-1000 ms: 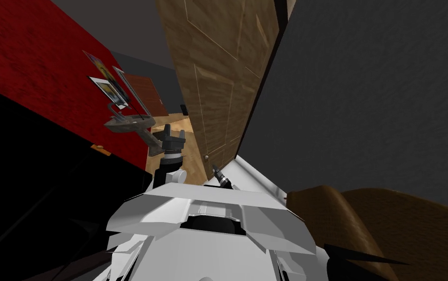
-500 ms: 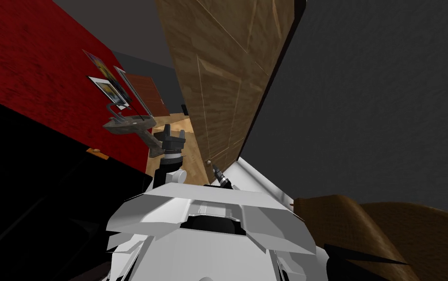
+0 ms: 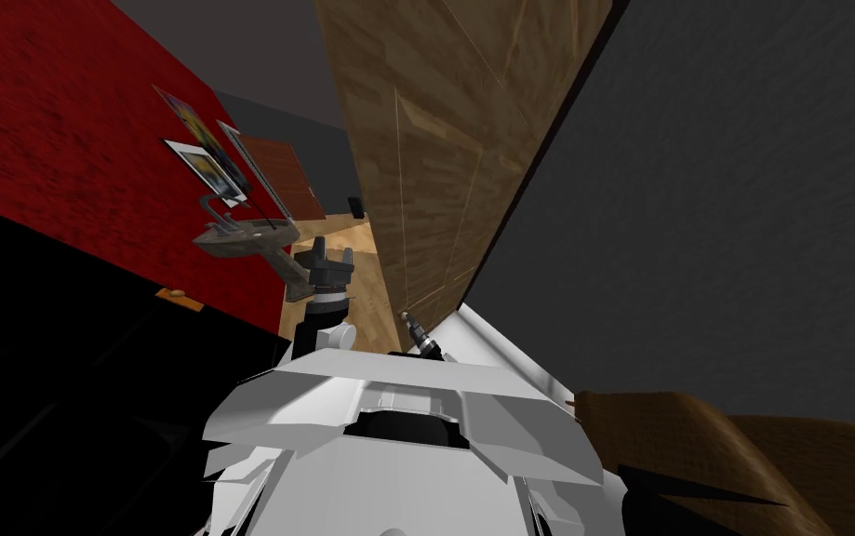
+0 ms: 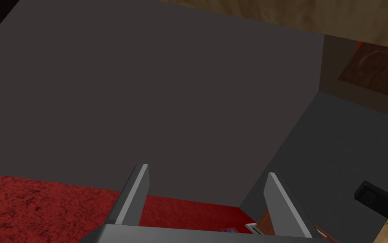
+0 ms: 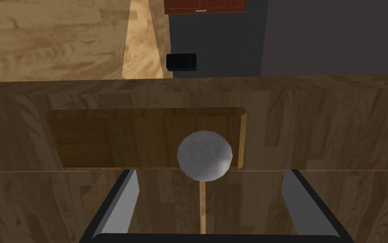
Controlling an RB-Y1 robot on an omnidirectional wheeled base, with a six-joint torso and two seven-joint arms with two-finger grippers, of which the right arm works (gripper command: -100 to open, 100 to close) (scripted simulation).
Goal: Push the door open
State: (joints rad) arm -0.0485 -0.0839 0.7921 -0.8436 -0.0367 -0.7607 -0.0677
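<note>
wood-grained door [image 5: 315, 109], smooth grey metallic knob [image 5: 204, 155], rough red wall [image 3: 53, 121].

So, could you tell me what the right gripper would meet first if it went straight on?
Most likely the round grey knob on the wooden door: it sits ahead of the open right gripper, about midway between its fingers. I cannot judge the gap from these views.

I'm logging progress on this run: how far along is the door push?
Done: the wooden door stands ajar, floor showing past its edge. In hand: the right gripper, fingers open, is at the grey knob. Remaining: swing the door wide. The left gripper is open, empty.
</note>
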